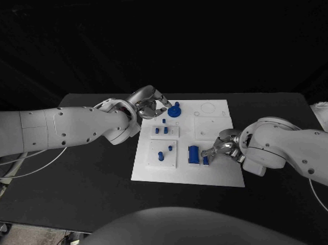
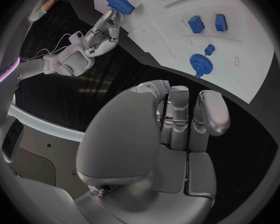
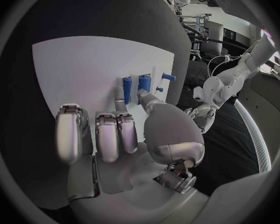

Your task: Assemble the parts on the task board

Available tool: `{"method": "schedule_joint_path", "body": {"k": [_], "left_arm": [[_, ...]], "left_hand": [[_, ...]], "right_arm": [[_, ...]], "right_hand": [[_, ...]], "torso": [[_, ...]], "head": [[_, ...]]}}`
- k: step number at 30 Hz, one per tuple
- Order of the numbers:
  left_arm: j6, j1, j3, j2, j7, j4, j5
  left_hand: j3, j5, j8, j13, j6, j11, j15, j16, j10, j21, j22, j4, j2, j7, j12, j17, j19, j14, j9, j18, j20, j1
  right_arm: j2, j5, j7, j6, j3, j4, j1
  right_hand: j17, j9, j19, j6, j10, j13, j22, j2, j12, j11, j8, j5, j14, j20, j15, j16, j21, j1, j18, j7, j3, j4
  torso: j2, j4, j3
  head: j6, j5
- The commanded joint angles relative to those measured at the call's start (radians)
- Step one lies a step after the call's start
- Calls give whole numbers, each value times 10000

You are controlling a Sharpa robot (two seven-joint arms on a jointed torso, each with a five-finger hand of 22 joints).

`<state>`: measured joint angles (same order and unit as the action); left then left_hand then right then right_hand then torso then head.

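Right robot hand [image 1: 221,148] above blue block [image 1: 194,153] (left robot hand [image 1: 149,103] empty).

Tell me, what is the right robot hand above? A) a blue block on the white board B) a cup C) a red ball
A: the right robot hand holds its fingertips above a blue block standing on the white board.

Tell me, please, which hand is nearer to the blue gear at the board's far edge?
The left hand. It is right beside the gear, at the board's far left corner. The right hand is at the board's near right, by the blue blocks.
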<state>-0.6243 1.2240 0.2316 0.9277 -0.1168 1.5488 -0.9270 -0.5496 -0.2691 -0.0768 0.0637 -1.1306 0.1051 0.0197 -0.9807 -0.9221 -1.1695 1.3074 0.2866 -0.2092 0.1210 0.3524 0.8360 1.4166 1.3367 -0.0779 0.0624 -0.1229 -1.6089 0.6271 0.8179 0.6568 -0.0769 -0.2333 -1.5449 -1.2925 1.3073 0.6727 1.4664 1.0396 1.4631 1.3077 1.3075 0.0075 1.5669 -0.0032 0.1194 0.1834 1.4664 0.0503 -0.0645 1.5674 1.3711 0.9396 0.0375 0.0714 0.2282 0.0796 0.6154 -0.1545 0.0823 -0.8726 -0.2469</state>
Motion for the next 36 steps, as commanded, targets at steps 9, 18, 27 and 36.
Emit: {"method": "schedule_joint_path", "body": {"k": [9, 18, 27, 36], "left_arm": [[109, -13, -6, -19, -57, 24, 32], [-162, -17, -6, 79, -428, 128, 42], [-243, -25, -6, 96, -559, 134, 46], [-245, -38, -6, 115, -589, 165, 48]], "left_hand": [[-84, 27, -14, 2, 10, 13, -14, -3, -24, 26, 1575, -15, -27, 78, 43, -16, -74, -82, -15, 182, 33, -79], [-109, 27, -18, 4, 4, 7, -15, -27, -31, -6, 1583, -15, -26, 76, 50, 10, -64, -75, -17, 176, 33, -89], [-139, 34, -19, 10, 3, -4, -20, -41, -66, -13, 1583, -1, -30, 70, 74, 16, -65, -72, -18, 177, 34, -81], [-148, 35, -20, 13, 3, -7, -22, -48, -80, -17, 1584, 1, -32, 68, 83, 21, -64, -70, -19, 177, 35, -79]], "right_arm": [[684, 88, -1146, 960, 0, -615, 41], [1900, 1605, -3550, 2825, -5, -1706, 176], [2710, 4864, -5083, 4452, -14, -2567, 650], [2596, 6041, -5230, 4933, -16, -2417, 1275]], "right_hand": [[2635, 119, 55, 93, 1077, 2631, 1974, 111, 38, -2, 52, 1416, 1044, -2, 28, 34, 0, 88, 125, -48, 32, 71], [2635, 645, 280, -583, 1077, 2631, 2131, -1, 38, -17, 417, 2720, 1044, -61, -7, 34, 472, 2034, 8, -31, 805, -1413], [2635, 1743, 254, -1423, 1077, 2631, 2161, 159, 38, 109, 1746, 1880, 1044, 95, 149, 34, 590, 3053, -13, 83, 493, -1849], [2635, 3040, 260, -1969, 1077, 2631, 2174, -55, 38, -25, 3624, 1162, 1044, 23, 12, 34, 675, 3160, -26, -97, 197, -1552]], "torso": [[2, 7, 3], [-8, -11, -3], [-1, -10, -3], [3, 10, 2]], "head": [[0, -64], [0, -117], [0, -28], [0, -71]]}}
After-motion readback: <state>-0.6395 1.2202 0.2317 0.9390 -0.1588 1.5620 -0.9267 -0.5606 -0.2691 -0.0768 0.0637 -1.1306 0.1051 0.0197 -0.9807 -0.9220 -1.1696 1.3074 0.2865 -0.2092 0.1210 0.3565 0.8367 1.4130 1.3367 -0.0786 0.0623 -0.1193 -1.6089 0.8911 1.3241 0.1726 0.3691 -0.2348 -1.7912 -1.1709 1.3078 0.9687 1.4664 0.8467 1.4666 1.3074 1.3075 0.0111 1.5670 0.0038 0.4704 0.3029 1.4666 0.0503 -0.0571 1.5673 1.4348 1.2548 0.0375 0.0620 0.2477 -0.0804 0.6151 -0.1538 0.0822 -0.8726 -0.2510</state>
